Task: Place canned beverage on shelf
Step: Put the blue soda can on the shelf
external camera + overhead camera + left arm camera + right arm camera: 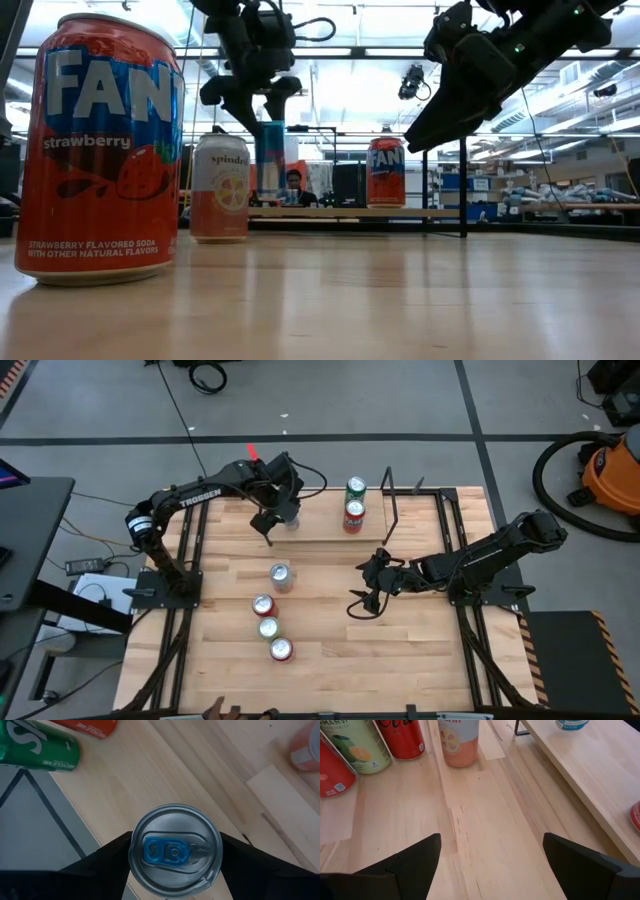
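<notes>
The big wooden table [330,640] holds the low shelf [330,530] at its far side. Two cans [355,505] stand on the shelf near the black rods. The left gripper [283,510] is over the shelf's left end, its fingers squeezed on a tall blue can [270,155]. The right gripper [368,592] waits wide open over the table, holding nothing. Four more cans [272,615] stand on the table.

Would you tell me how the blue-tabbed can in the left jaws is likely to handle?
The blue-tabbed can looks tall and slim in the low view, so probably tippy. Its sealed tab suggests it is full, heavyish. The left gripper spans smooth metal, possibly slippery.
</notes>
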